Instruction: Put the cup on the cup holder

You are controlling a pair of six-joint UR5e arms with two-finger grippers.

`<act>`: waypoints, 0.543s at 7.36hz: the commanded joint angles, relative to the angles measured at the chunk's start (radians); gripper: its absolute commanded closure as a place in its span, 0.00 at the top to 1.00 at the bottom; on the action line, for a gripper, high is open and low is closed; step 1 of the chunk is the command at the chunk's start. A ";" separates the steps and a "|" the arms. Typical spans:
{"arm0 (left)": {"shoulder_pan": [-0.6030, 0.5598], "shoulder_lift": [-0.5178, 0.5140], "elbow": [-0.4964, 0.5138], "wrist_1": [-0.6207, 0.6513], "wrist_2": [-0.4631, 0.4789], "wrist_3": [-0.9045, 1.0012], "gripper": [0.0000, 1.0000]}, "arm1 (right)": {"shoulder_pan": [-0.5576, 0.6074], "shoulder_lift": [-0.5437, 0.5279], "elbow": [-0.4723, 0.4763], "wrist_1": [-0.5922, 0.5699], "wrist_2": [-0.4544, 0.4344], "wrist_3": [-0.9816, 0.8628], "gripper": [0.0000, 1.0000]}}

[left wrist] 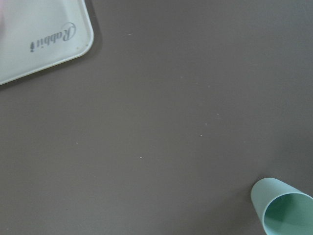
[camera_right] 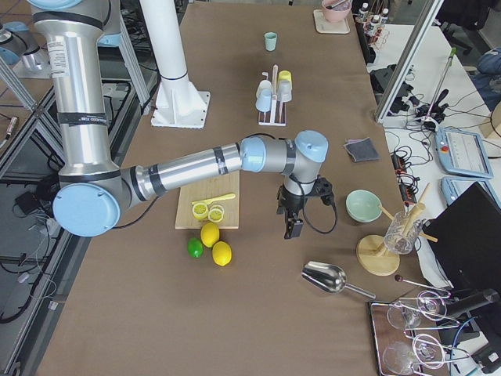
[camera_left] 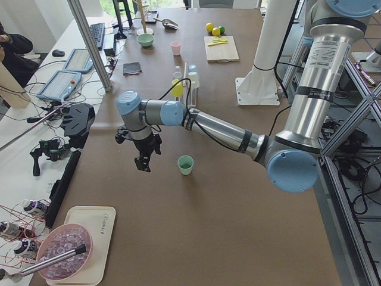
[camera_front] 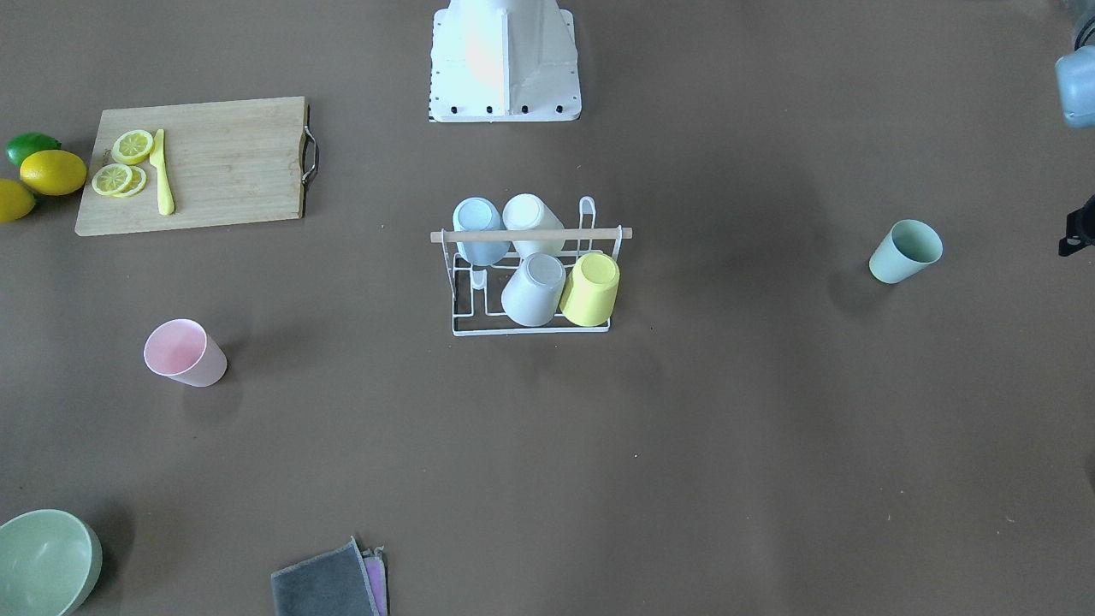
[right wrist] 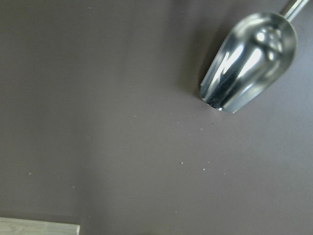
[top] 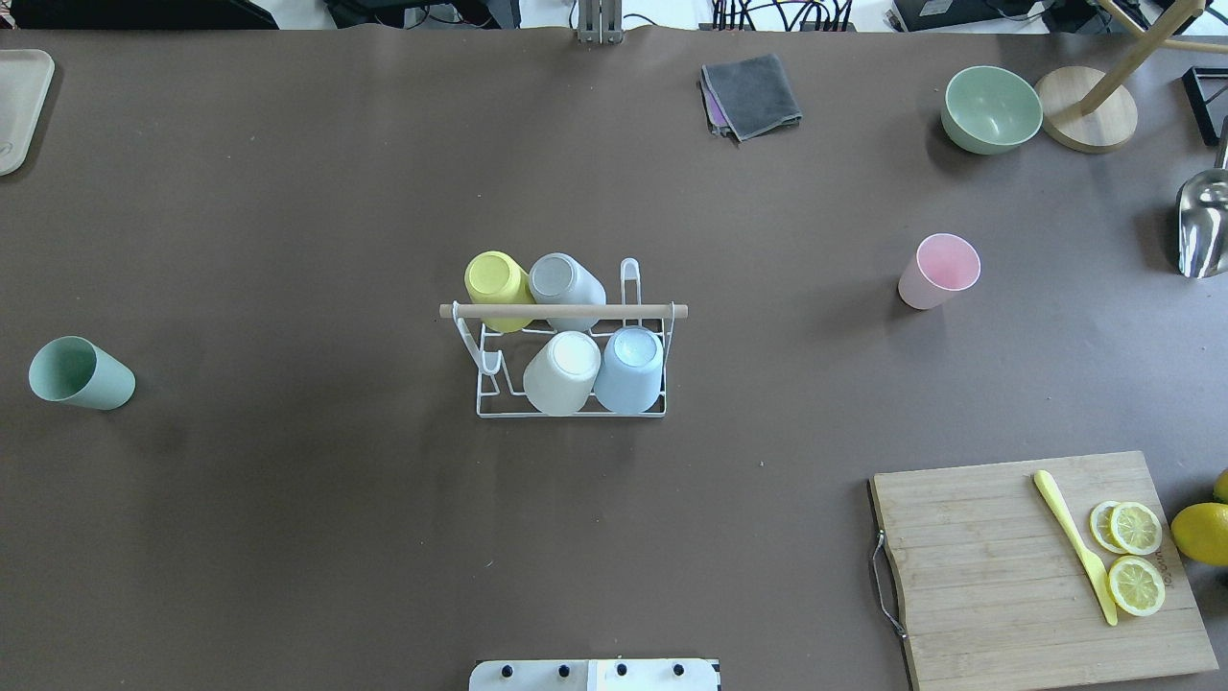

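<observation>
The white wire cup holder (top: 566, 310) with a wooden rod stands mid-table and carries several upturned cups: yellow (top: 495, 278), grey (top: 566, 284), white (top: 561, 372) and blue (top: 630, 369). A green cup (top: 82, 373) stands open end up on my left side, and also shows in the left wrist view (left wrist: 283, 208). A pink cup (top: 938, 271) stands on my right side. My left gripper (camera_left: 143, 168) hangs above the table beside the green cup (camera_left: 186, 164). My right gripper (camera_right: 294, 233) hangs between the cutting board and the green bowl. Both are open.
A cutting board (top: 1036, 566) with lemon slices and a yellow knife lies front right, with lemons (top: 1201, 533) beside it. A green bowl (top: 991, 108), grey cloth (top: 751, 94), wooden stand (top: 1089, 120) and metal scoop (right wrist: 249, 61) are on the right. A white tray (left wrist: 39, 36) lies far left.
</observation>
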 commanded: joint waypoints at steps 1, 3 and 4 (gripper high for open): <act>0.072 -0.143 0.143 0.080 -0.002 0.012 0.97 | -0.161 0.199 0.001 -0.234 -0.084 -0.036 0.99; 0.144 -0.195 0.190 0.143 -0.002 0.004 0.97 | -0.285 0.282 -0.042 -0.258 -0.118 -0.037 0.99; 0.158 -0.205 0.205 0.221 -0.011 -0.004 0.97 | -0.315 0.344 -0.120 -0.256 -0.130 -0.055 0.99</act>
